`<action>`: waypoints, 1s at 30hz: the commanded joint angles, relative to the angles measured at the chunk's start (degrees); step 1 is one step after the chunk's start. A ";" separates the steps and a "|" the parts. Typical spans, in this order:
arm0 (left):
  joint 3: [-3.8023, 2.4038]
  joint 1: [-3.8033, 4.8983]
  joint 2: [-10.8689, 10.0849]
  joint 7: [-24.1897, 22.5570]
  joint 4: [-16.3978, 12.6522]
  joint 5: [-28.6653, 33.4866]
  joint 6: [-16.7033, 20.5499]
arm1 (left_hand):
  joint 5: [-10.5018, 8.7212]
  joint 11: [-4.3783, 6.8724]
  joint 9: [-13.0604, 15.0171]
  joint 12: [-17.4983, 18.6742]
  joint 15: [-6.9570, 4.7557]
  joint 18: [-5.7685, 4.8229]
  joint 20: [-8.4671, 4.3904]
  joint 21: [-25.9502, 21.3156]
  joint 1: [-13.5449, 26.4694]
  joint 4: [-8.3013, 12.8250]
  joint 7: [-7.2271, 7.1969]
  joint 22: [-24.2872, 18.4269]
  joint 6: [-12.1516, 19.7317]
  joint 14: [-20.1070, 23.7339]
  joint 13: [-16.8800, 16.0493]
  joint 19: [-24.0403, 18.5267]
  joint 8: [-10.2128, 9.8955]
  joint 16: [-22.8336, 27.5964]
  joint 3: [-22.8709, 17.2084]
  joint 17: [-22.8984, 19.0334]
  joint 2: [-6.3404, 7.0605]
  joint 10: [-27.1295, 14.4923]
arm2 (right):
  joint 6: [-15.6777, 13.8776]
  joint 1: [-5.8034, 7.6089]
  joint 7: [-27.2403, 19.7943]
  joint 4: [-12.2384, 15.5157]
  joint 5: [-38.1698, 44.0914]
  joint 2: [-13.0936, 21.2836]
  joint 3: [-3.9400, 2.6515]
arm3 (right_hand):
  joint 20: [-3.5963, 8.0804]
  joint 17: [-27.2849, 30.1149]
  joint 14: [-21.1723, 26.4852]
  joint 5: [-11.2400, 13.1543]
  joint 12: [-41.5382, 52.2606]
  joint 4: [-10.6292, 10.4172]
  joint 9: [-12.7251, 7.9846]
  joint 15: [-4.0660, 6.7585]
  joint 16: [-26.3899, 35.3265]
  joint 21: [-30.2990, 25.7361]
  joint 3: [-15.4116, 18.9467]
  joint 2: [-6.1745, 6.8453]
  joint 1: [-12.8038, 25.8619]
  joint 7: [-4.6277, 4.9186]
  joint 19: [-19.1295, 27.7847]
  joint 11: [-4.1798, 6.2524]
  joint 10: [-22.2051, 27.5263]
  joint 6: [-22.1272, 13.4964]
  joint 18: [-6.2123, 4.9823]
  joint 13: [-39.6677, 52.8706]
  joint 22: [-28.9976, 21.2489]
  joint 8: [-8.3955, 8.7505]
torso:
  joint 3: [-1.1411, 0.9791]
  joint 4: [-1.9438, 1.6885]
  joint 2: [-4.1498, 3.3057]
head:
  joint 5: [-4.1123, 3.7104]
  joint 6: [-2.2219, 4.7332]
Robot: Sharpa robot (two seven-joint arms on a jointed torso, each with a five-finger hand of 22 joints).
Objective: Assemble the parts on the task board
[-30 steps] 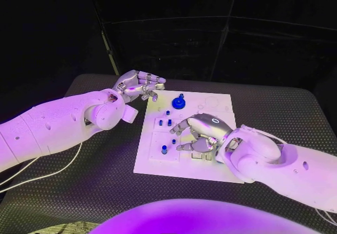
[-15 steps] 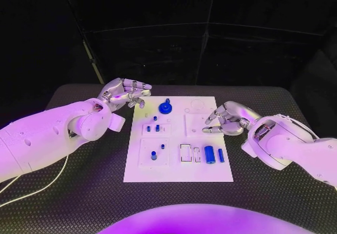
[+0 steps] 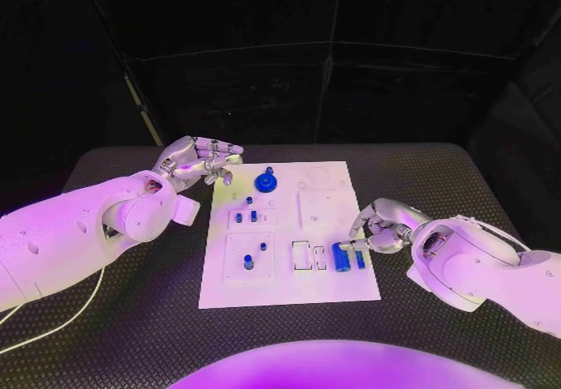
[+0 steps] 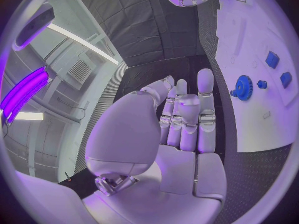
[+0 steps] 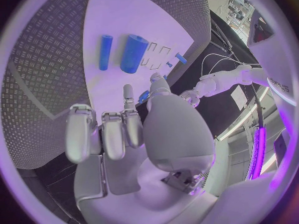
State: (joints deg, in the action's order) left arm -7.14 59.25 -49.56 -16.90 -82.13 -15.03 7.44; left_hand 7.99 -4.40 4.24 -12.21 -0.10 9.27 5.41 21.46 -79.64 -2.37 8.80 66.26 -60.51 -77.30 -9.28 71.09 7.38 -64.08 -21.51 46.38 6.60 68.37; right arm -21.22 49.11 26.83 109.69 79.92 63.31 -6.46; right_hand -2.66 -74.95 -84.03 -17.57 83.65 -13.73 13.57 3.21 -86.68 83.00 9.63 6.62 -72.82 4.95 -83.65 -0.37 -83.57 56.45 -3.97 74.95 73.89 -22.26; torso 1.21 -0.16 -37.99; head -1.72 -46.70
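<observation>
The white task board (image 3: 293, 284) lies mid-table. A blue gear (image 3: 267, 181) stands near its far edge, and small blue pegs (image 3: 246, 216) stand in the left blocks. Near the board's right edge lie a thick blue cylinder (image 3: 341, 257) and a slim blue rod (image 3: 360, 259). My right hand (image 3: 380, 227) hovers just right of them with its fingers curled in, holding nothing. The right wrist view has the cylinder (image 5: 134, 53) and rod (image 5: 106, 51) lying apart from the fingers (image 5: 127, 122). My left hand (image 3: 199, 158) is curled at the board's far left corner, near the gear (image 4: 241, 87), gripping nothing.
The black ribbed mat (image 3: 140, 324) surrounds the board on all sides. Empty rectangular slots (image 3: 310, 255) sit left of the thick cylinder. A white cable (image 3: 58, 320) trails off the mat's near left. Dark walls close in behind the table.
The camera has shifted. My right hand left the middle of the board and now sits at its right edge beside the two cylinders, uncovering them. The left hand stays curled.
</observation>
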 commanded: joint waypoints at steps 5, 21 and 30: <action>-0.03 -0.13 0.08 -0.21 0.00 0.26 -0.52 | 0.18 -0.04 -0.08 -0.37 -0.03 1.11 0.34 -0.38 0.22 0.02 0.05 -0.05 0.40 0.31 -0.05 -0.17 -0.10 0.20 0.24 -0.05 -0.41 -0.43 | 2.90 -1.21 6.00 0.42 5.38 -0.55 0.03 | 0.52 -8.45 -4.72 -0.10 3.49 -2.26 2.92 0.72 -0.99 0.82 0.51 0.79 -0.39 -0.52 -1.42 0.35 -3.62 -1.31 1.23 10.01 1.63 -3.90 | 0.05 0.09 0.09 | 0.17 -0.17; -0.02 -0.31 -0.01 -0.16 0.00 0.26 -0.62 | 0.18 -0.04 -0.08 -0.37 -0.03 1.11 0.34 -0.38 0.22 0.02 0.05 -0.05 0.40 0.31 -0.05 -0.17 -0.10 0.20 0.24 -0.05 -0.41 -0.43 | 3.00 -2.92 6.88 -1.53 6.52 -3.86 0.11 | 0.52 -8.73 -4.74 -1.31 3.40 -3.14 5.20 0.73 -1.07 0.97 1.04 0.79 3.27 -0.58 -1.50 0.38 -3.49 -3.29 1.29 10.13 2.06 -6.49 | 0.09 0.08 0.02 | 0.39 -0.54; -0.02 -0.33 0.04 -0.06 0.02 0.26 -0.75 | 0.19 -0.03 -0.08 -0.47 -0.02 1.11 0.35 -0.44 0.35 -0.08 0.03 -0.09 0.39 0.30 -0.09 -0.16 -0.07 0.18 0.32 -0.02 -0.47 -0.48 | 4.28 -3.27 7.38 -3.52 8.42 -5.58 1.30 | 0.54 -8.99 -4.79 -1.58 3.61 -2.97 5.72 0.77 -1.16 1.12 0.52 -0.12 3.42 -0.67 -1.60 0.45 -3.73 -3.46 1.35 10.56 2.41 -7.13 | 0.09 0.07 0.02 | 0.68 -0.81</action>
State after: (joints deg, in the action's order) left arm -7.11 58.85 -49.57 -16.86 -82.03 -15.03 7.36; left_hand 7.99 -4.40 4.24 -12.60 -0.10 9.27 5.41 21.16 -79.39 -2.37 8.80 66.21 -60.51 -77.30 -9.31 71.09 7.38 -64.08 -21.52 46.39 6.35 68.37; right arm -18.20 45.91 33.58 106.49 86.40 57.98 -5.37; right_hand -2.46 -74.93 -84.04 -18.79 86.90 -16.80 19.35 3.60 -87.53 83.86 10.49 7.00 -69.57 4.34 -83.85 -0.21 -83.84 53.38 -3.09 74.93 74.93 -29.08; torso 1.29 -0.07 -37.98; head -1.14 -47.46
